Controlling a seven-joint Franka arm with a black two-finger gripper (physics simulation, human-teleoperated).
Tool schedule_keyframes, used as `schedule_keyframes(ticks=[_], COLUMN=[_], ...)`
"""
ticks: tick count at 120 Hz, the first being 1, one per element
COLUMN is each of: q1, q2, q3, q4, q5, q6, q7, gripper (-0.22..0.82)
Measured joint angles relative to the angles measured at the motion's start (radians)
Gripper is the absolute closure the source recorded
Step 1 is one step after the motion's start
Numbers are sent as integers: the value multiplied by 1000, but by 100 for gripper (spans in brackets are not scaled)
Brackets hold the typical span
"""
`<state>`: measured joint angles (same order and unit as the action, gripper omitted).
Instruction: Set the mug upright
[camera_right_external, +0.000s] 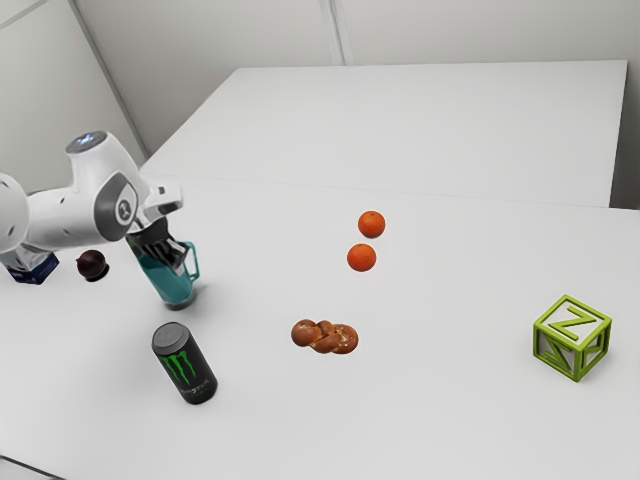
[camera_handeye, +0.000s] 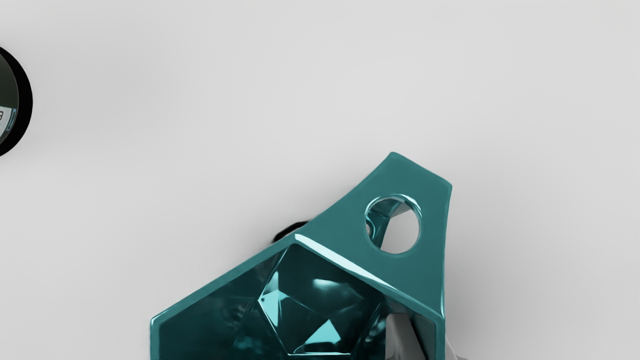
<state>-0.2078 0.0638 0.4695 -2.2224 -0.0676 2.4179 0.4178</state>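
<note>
In the exterior view my gripper (camera_right_external: 168, 250) is at the top of the teal mug (camera_right_external: 171, 284), partly covering its rim. The mug stands upright with its dark base down at the table, its handle toward the exterior view's right. Seen from above in the wrist view, the faceted mug (camera_handeye: 405, 280) has its mouth facing the camera. My gripper (camera_handeye: 437, 345) is shut on the mug's wall near the handle, one grey finger (camera_handeye: 400, 340) inside the mouth and the other outside. Much of the outer finger is hidden.
Near the mug stands a black can (camera_right_external: 186, 368). A dark round fruit (camera_right_external: 92, 264) and a blue-white box (camera_right_external: 34, 268) lie by the arm. Farther right are two oranges (camera_right_external: 371, 224), a braided bread (camera_right_external: 325, 336) and a green letter cube (camera_right_external: 571, 338) on the white table (camera_right_external: 440, 400).
</note>
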Motion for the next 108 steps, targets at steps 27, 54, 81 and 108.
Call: schedule_keyframes(ticks=[27,54,81,108], q1=[-7,-20,-28,-28], q2=[38,46,40,30], q3=[0,0,4,8], q4=[1,7,24,73], q5=[-6,0,2,3], q6=[8,6,-7,-70], q7=[-34,-46,-53,-58], gripper=[79,33,11,4])
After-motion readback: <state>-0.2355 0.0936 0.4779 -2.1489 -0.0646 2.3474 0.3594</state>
